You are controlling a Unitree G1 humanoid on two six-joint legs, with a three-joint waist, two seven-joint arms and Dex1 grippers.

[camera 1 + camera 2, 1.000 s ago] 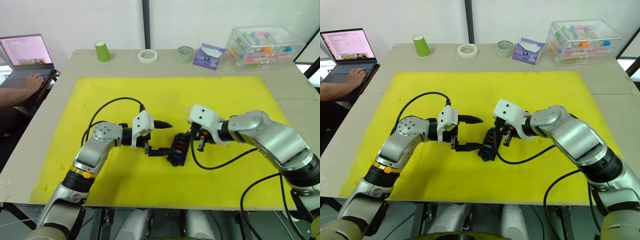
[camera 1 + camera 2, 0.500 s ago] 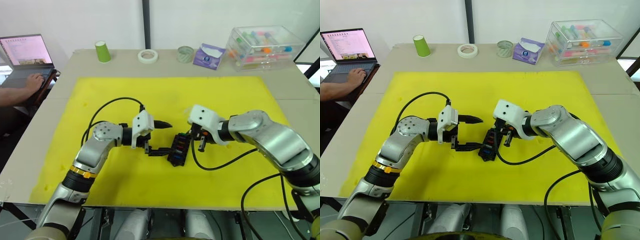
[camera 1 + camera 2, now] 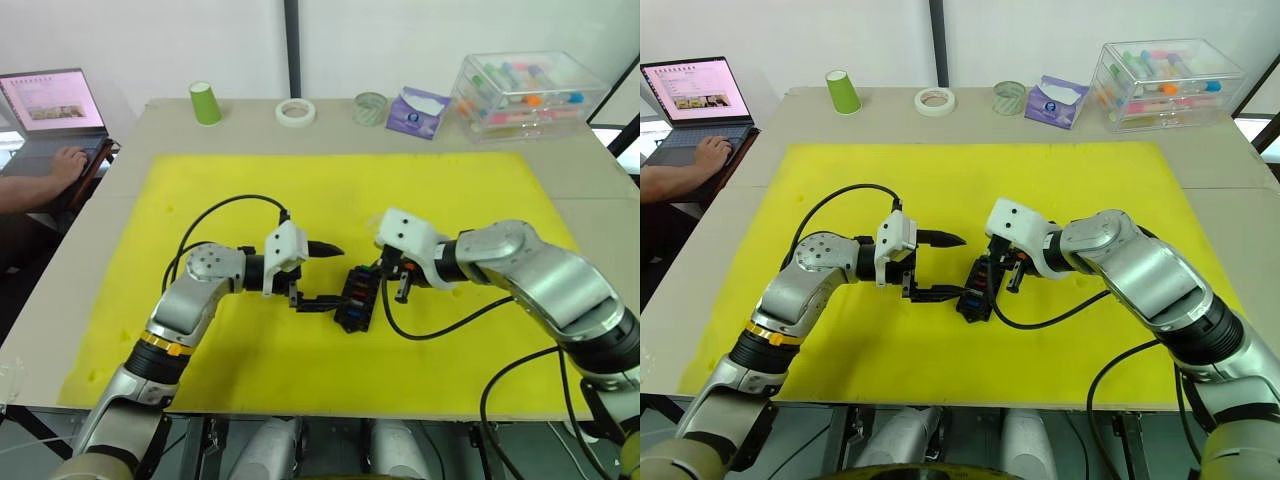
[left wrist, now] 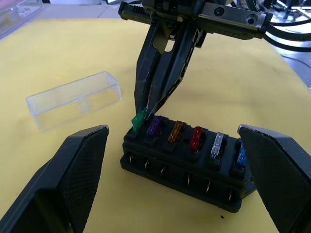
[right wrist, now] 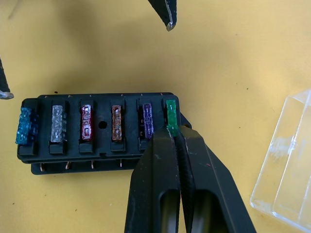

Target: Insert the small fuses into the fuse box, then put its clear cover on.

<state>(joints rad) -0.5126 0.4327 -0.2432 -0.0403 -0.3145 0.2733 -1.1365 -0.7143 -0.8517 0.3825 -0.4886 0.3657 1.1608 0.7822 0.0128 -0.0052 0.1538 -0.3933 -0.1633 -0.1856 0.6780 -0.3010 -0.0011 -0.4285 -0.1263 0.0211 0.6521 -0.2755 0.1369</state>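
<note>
The black fuse box (image 4: 184, 158) lies on the yellow mat (image 3: 450, 190) between both grippers. Blue, grey, red, amber and purple small fuses (image 5: 85, 121) sit in its row of slots. My right gripper (image 5: 176, 133) is shut on the green fuse (image 5: 171, 115), holding it in the end slot, where it leans slightly (image 4: 139, 120). My left gripper (image 4: 172, 131) is open, one finger on each side of the fuse box without touching it. The clear cover (image 4: 73, 99) lies open side down on the mat, a short way from the green-fuse end of the box.
Along the table's far edge stand a green cup (image 3: 206, 103), two tape rolls (image 3: 296, 112), a tissue pack (image 3: 417, 111) and a large clear storage box (image 3: 525, 92). At the far left a person's hand (image 3: 68, 160) rests on a laptop (image 3: 45, 105).
</note>
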